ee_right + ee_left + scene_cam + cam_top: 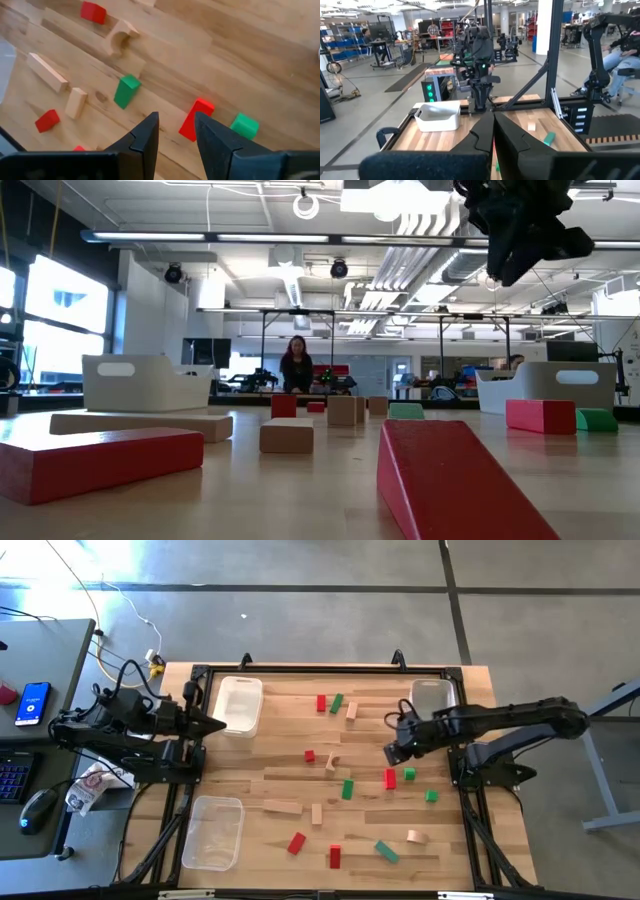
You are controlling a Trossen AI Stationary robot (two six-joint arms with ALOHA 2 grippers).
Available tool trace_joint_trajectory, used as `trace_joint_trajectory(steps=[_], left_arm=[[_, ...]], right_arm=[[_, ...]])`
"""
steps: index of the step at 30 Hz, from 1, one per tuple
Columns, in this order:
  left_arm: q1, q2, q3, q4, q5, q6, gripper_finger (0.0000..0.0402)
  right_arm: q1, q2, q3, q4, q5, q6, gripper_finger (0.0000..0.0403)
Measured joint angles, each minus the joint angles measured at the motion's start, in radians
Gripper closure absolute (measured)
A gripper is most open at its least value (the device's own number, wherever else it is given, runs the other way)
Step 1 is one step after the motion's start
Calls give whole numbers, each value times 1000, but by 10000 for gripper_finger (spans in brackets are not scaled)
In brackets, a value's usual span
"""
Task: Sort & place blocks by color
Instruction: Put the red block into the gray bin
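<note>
blocks (347,789) are scattered over the middle of the slatted wooden worktop (270,730), painted red, painted green or left as plain light wood, in cube, bar and arch forms. they can be judged light, rigid and hard-edged, with smooth paint that may slip a little between hard fingers; a grasp across the two flat long faces, near the middle of a piece, seems safest. the red bar (196,119) lies at 3 o'clock from the table centre, just beside a green cube (244,125) at its 3 o'clock; a green bar (126,90) lies apart at its 8 o'clock. the right gripper (176,131) hovers above the red bar, its fingers partly spread and nothing seen between them. an arch (120,38) with a curved cut-out would be better taken by its flat sides. clear plastic bins (240,704) stand near the worktop's edges and look empty. the left gripper (492,132) waits at 9 o'clock, pressed together on nothing.
</note>
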Motion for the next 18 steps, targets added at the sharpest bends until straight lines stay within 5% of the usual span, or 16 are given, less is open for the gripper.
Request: trace_joint_trajectory(steps=[18], left_arm=[[0,0,0,-74,0,-67,401]], right_arm=[[75,200,-1,-14,-18,223,280]])
